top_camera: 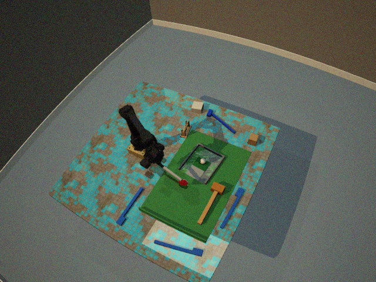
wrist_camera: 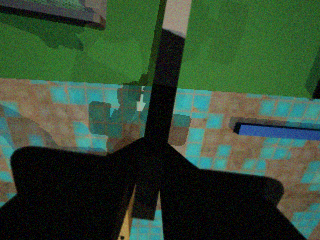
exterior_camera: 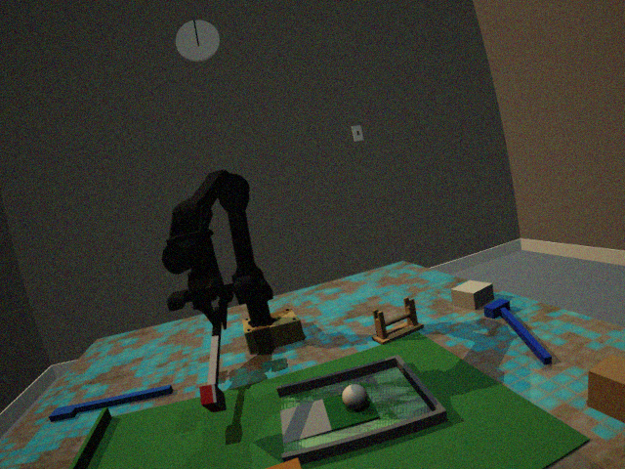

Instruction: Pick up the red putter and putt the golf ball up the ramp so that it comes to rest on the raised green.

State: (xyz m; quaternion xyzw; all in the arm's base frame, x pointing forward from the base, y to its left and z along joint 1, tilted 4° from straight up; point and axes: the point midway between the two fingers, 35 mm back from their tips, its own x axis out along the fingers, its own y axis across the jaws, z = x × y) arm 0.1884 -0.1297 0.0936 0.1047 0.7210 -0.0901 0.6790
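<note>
From the top view, the gripper is clamped on the dark grip end of the red putter, whose pale shaft runs out over the green mat to a small blocky red head. The golf ball sits inside the grey-framed raised green, so the ball looks home. An orange mallet lies on the mat well apart. Over to the exterior view: the putter hangs nearly upright from the gripper, its head just above the mat near the edge. The shaft looks thin, rigid and light, and I'd judge the high hold on the grip end the right place, though a slim smooth shaft could twist in the fingers. The ball is a smooth white sphere, likely quick to roll, resting on the small green patch beside the pale grey ramp within the low frame. From the wrist view, both black fingers pinch the dark, square-edged grip, with the blocky turquoise-and-brown tiled floor covering beneath and a flat blue bar off to one side.
</note>
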